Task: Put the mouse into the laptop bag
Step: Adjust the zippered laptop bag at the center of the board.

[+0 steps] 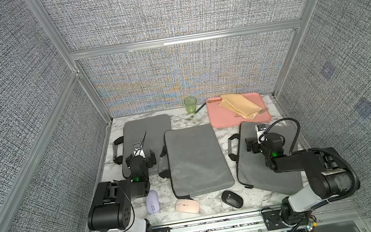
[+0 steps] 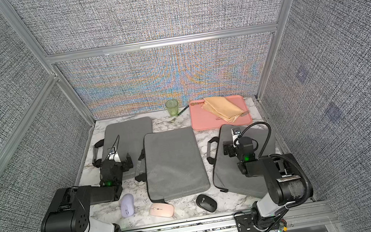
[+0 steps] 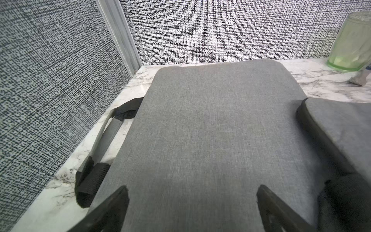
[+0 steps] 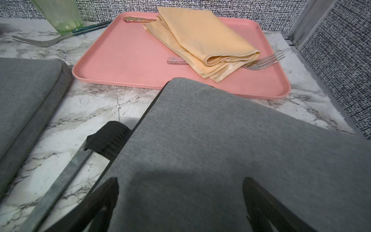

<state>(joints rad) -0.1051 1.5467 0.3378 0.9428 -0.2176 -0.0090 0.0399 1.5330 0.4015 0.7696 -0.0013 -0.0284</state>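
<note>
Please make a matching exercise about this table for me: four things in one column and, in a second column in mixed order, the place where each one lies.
Column A
1. lilac mouse
2. black mouse
3. yellow napkin
4. green cup

Column B
a. at the far side, beside the fork
b. on the pink tray
c. at the near side, close to the left arm
d. at the near side, by the front corners of the middle bag and the right bag

Pairs: 1-c, 2-d, 3-b, 4-a
</note>
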